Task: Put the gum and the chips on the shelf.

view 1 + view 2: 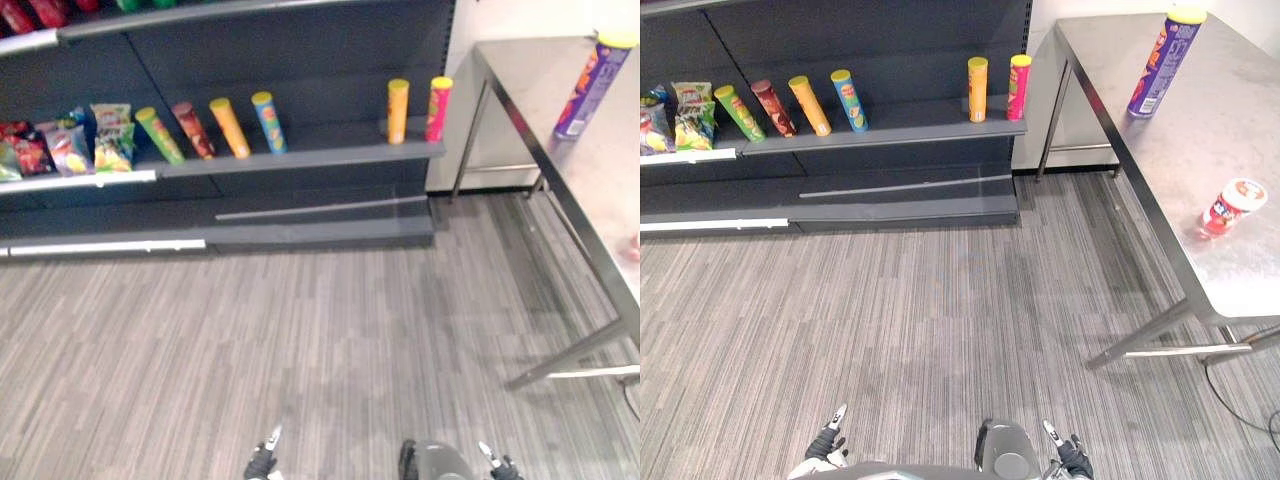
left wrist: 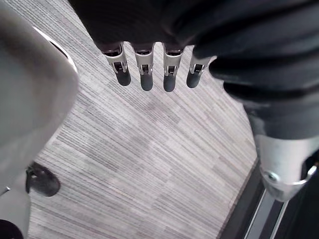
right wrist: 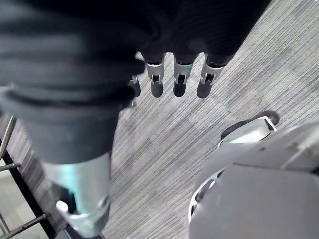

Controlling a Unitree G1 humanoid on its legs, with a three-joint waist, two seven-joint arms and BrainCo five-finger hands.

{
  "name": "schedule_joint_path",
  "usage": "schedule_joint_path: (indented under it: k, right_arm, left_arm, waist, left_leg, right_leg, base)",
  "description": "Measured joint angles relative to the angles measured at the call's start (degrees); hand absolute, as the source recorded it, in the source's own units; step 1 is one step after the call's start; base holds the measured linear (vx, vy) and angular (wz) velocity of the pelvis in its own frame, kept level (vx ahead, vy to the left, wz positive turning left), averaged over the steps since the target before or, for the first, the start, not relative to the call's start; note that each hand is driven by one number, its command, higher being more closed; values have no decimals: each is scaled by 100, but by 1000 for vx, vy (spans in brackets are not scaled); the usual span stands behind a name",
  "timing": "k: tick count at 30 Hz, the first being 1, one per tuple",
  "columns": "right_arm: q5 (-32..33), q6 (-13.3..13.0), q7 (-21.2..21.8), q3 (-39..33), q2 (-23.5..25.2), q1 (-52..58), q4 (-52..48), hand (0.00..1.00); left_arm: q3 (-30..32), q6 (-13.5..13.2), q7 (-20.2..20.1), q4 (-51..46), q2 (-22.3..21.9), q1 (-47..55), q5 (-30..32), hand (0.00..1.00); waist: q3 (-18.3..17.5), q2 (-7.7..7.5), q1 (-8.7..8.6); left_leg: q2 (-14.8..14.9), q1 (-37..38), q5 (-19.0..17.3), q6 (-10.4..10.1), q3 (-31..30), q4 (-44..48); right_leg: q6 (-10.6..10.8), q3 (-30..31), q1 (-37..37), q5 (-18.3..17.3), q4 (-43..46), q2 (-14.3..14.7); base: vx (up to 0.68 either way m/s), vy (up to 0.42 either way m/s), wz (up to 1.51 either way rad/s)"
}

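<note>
1. Chips: a tall purple can (image 1: 1164, 62) with a yellow lid, standing on the bench (image 1: 1250, 130) near its far end.
2. Gum: a small red and white tub (image 1: 1234, 206), also on the bench, closer to its near end and well apart from the purple can.
3. Right hand (image 3: 179, 79) hanging low, off to the left of the bench and well apart from it. Fingers straight and loose, holding nothing.
4. Left hand (image 2: 145, 74) hanging low too, farther from the bench than the right hand. Fingers straight, holding nothing.
5. Both things ahead and to the right of the hands, up on the bench top. Right hand on the bench side, so likely the nearer one for the first grab.
6. Tub closer than the purple can, so maybe the first one to reach, though only a guess.
7. Purple can straight up, long way running up and down, lid on top. Probably best taken from the side, around the middle.
8. Tub short and round, sitting on its bottom, white lid up. No real long way to it.
9. Shelf (image 1: 900, 120) past the far left corner of the bench, with other cans (image 1: 805, 105) standing in a row and snack bags (image 1: 692, 115) farthest from the bench. Wide gap in the row, likely room for more.
10. Nothing from the bench on the shelf yet. Probably some steps toward the bench needed before any grab.
</note>
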Motion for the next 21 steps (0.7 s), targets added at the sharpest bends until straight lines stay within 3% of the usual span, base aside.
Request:
schedule_joint_path:
  k: [1,2,4,6,7,9,11,13,14,15,16,19,21]
  right_arm:
    - [4,-3,-5,2,11,2,-10,0]
    - [32,-1,-14,2,18,8,-9,0]
    - [47,-1,-15,14,38,13,-18,0]
    - [53,-2,-20,12,69,-20,-15,0]
    - [53,-4,-20,13,75,-38,-17,0]
    - [45,-6,-25,171,94,-69,-124,0]
    - [21,-27,-30,327,71,-57,-184,0]
    - [-17,-19,-45,459,48,-50,-135,0]
    - [-18,-15,-46,451,141,-37,-88,0]
    - [-16,-15,-12,431,254,-56,11,0]
    - [-21,-15,-17,361,311,-80,122,0]
    - [-29,-2,-18,217,311,-130,356,0]
    - [-44,2,5,232,311,-307,358,0]
  left_arm:
    - [-3,-1,-2,-3,53,8,0,0]
    - [-30,-6,-7,-6,77,14,-7,0]
    - [-68,-7,-19,-39,123,16,-91,0]
    - [-185,-63,-94,-57,153,31,-350,0]
    - [-252,-72,-105,-70,153,37,-407,0]
    - [-339,-133,-110,-152,149,88,-452,0]
    - [-333,-158,-108,-153,146,124,-447,0]
    - [-295,-171,-112,-124,172,149,-449,0]
    - [-272,-177,-110,-94,244,184,-440,0]
    - [-287,-178,-117,43,350,187,-436,0]
    - [-303,-167,-113,127,421,140,-430,0]
    - [-665,-171,-104,287,561,73,-433,0]
    - [-941,-162,-112,371,627,58,-404,0]
  waist:
    - [-5,9,9]
    - [-9,15,15]
    - [-5,-9,28]
    - [-7,-55,54]
    - [-5,-60,56]
    - [-13,-87,68]
    - [-21,-78,67]
    - [-181,-127,103]
    - [-329,-264,108]
    - [-486,-386,22]
    - [-560,-486,15]
    - [-685,-569,45]
    - [-711,-561,61]
  left_leg:
    - [57,-191,33,-16,10,459]
    - [153,-559,-277,68,116,1180]
    - [174,-982,-801,205,346,1592]
    - [112,-1526,-1391,391,804,1142]
    - [54,-1616,-1454,441,855,834]
    - [-199,-1635,-1418,587,863,-1094]
    - [-302,-1580,-1118,626,637,-2406]
    - [-452,-1531,-574,503,595,-2471]
    - [-559,-1553,-781,529,761,-2406]
    - [-661,-1670,-1011,556,785,-2235]
    - [-785,-1697,-1153,578,803,-2161]
    - [-992,-1611,-1279,651,919,-2173]
    - [-1074,-1328,-1436,832,1170,-2268]
  right_leg:
    - [-24,4,113,-41,-44,-2]
    - [-56,26,338,-96,-132,-10]
    - [-57,45,636,-195,-306,-49]
    - [40,123,931,-241,-425,-204]
    - [92,177,993,-267,-446,-247]
    - [337,474,1133,-404,-466,-456]
    - [565,739,1182,-537,-451,-549]
    - [709,1130,1203,-633,-542,-647]
    - [695,1399,1235,-602,-773,-707]
    - [581,1750,1258,-382,-981,-695]
    - [605,1980,1261,-147,-1083,-769]
    - [622,2174,1260,259,-1173,-914]
    - [718,2564,1086,580,-827,-975]
  base:
    - [291,-63,-3]
    - [239,-18,-4]
    - [197,37,-4]
    - [235,144,-15]
    - [197,202,-38]
    - [238,280,-56]
    - [246,336,-57]
    - [333,408,-71]
    - [462,395,-61]
    - [464,359,-25]
    - [374,298,-2]
    - [314,280,-4]
    - [326,196,-53]
